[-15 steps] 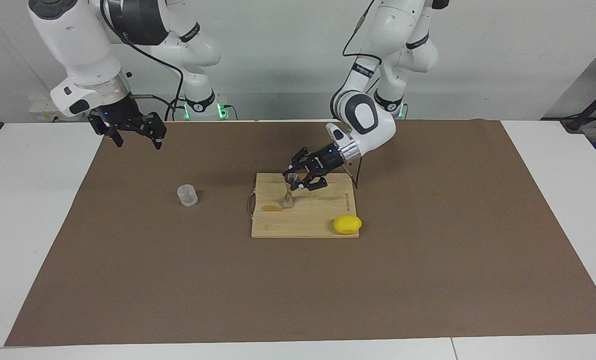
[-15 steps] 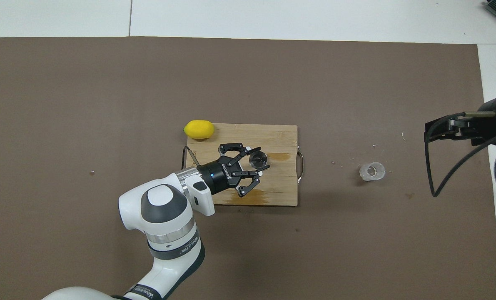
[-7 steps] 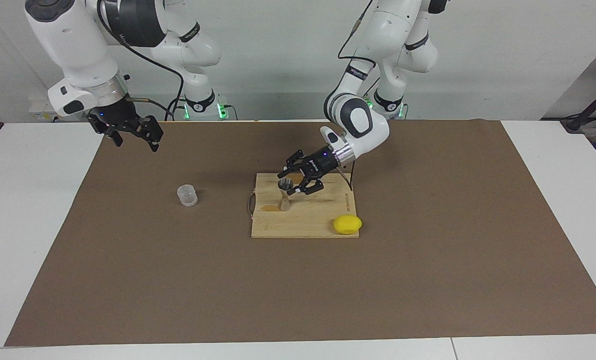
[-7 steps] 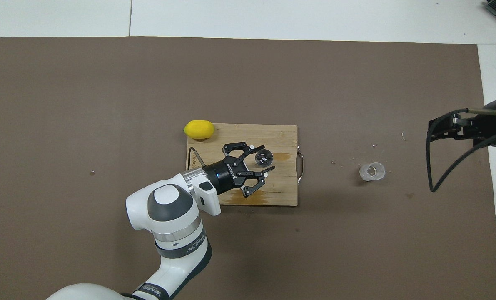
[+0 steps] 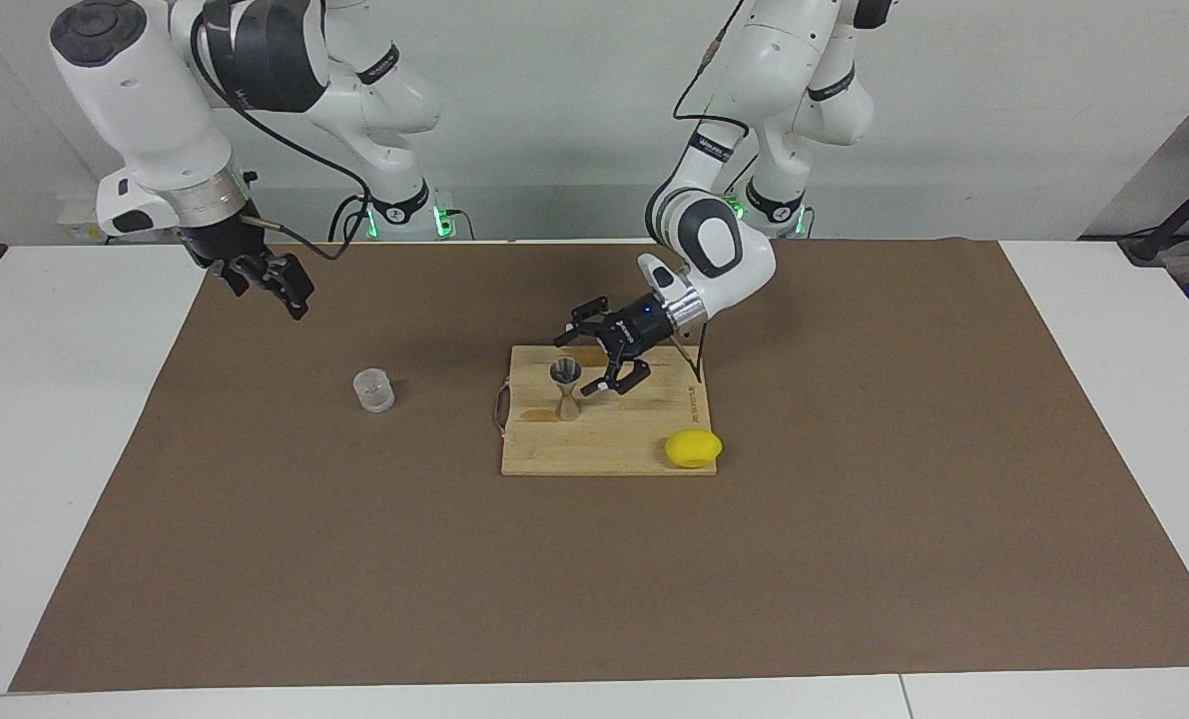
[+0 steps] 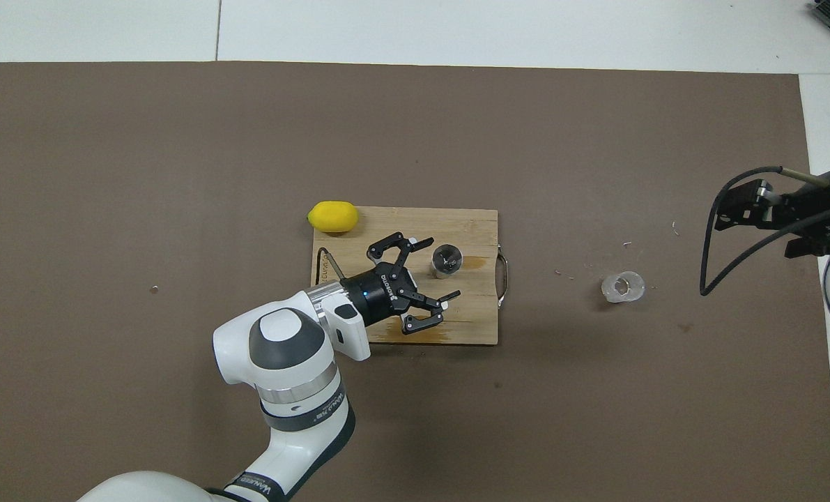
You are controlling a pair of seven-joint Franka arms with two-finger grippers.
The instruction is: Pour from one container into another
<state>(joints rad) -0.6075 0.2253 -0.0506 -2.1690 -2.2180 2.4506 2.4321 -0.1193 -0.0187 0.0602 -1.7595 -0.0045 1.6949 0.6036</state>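
A small clear cup (image 5: 373, 390) with ribbed sides is seen standing upright on the brown mat (image 5: 854, 559), toward the right arm's end of the table and well apart from the wooden cutting board (image 5: 644, 439). In the overhead view the cup (image 6: 622, 286) lies at about three o'clock from the board (image 6: 470, 223). A silver-grey metal jigger (image 5: 565, 389), hourglass-shaped with a narrow waist, is seen upright on the board beside a darker stain (image 5: 534, 415) on the wood. A smooth yellow lemon (image 5: 693, 447) rests at the board's corner farther from the robots, toward the left arm's end, at about ten o'clock from the jigger (image 6: 447, 260) in the overhead view. The left gripper (image 5: 592, 362) is held low over the board just beside the jigger, its fingers spread wide and touching nothing. The right gripper (image 5: 267, 282) hangs over the mat's corner, apart from the cup; its fingers are spread. A metal handle (image 6: 504, 277) is fitted to the board's end nearer the cup.
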